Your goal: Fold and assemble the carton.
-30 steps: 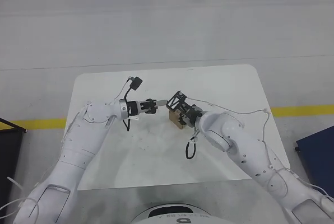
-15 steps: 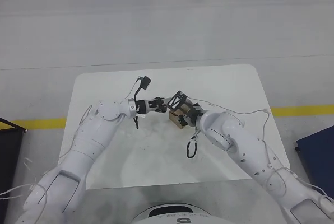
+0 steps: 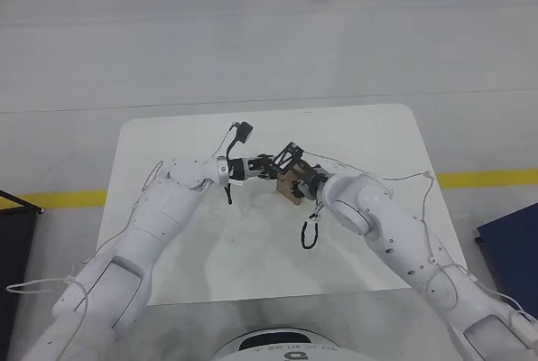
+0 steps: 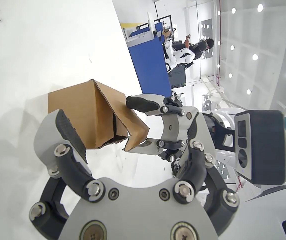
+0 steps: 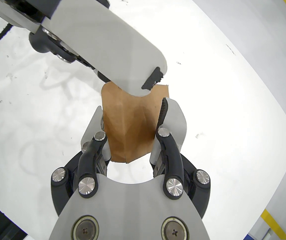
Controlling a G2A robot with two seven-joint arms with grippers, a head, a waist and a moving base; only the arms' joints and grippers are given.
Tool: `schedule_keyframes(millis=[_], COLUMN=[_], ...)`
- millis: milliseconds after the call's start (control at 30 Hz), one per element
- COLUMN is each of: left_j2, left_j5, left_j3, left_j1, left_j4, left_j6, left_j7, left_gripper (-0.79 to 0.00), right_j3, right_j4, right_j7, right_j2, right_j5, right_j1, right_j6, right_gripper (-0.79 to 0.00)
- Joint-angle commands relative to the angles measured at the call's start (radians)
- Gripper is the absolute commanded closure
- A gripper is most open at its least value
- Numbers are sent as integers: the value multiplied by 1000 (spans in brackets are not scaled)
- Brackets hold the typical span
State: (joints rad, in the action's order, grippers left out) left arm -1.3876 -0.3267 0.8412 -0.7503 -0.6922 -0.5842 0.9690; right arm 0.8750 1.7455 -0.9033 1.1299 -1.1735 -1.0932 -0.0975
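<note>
Closing in since a second ago, the left pincer (image 3: 269, 165), fingers spread wide, now sits against the carton (image 4: 80, 111), a small brown corrugated-card box, creased and half-folded with one flap loose. The right pincer (image 5: 132, 107) clamps it over the smooth white bench (image 3: 359, 235).

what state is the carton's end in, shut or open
Open: the carton shows a dark gap at its end, with one flap sticking outward.
</note>
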Motion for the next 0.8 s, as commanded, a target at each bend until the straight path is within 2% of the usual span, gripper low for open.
schedule_keyframes(millis=[0, 67, 133, 167, 567, 600, 633, 667, 700, 733, 767], left_j2=[-2, -2, -1, -1, 12, 13, 14, 14, 14, 14, 14], left_j5=[-23, -44, -61, -71, -119, -125, -131, -146, -155, -165, -175], left_j3=[7, 17, 25, 29, 80, 84, 87, 92, 95, 98, 102], left_j1=[-3, -8, -15, -18, -56, -60, -63, -69, -74, -78, -83], left_j4=[10, 18, 26, 29, 40, 35, 30, 20, 12, 5, -2], left_j6=[-20, -36, -46, -52, -92, -98, -101, -105, -107, -108, -111], left_j7=[-4, -4, 1, 3, 10, 9, 9, 12, 15, 16, 18], left_gripper=[-785, -785, -785, -785, -785, -785, -785, -785, -785, -785, -785], right_j3=[4, 10, 15, 18, 14, 18, 22, 33, 45, 57, 73], right_j4=[2, 3, 6, 8, 61, 63, 63, 63, 62, 62, 63], right_j7=[6, 12, 18, 20, 18, 19, 19, 19, 22, 25, 27], right_j2=[2, 2, 3, 3, 8, 9, 10, 11, 12, 12, 12], right_j5=[-5, -11, -19, -22, -129, -111, -98, -71, -43, -10, 35], right_j1=[-1, -4, -9, -11, -55, -58, -60, -62, -65, -69, -76], right_j6=[5, 12, 15, 16, 45, 46, 46, 49, 53, 52, 48], right_gripper=[-249, -182, -40, 0, 0, -31, -311, -514, -656, -745, -785])
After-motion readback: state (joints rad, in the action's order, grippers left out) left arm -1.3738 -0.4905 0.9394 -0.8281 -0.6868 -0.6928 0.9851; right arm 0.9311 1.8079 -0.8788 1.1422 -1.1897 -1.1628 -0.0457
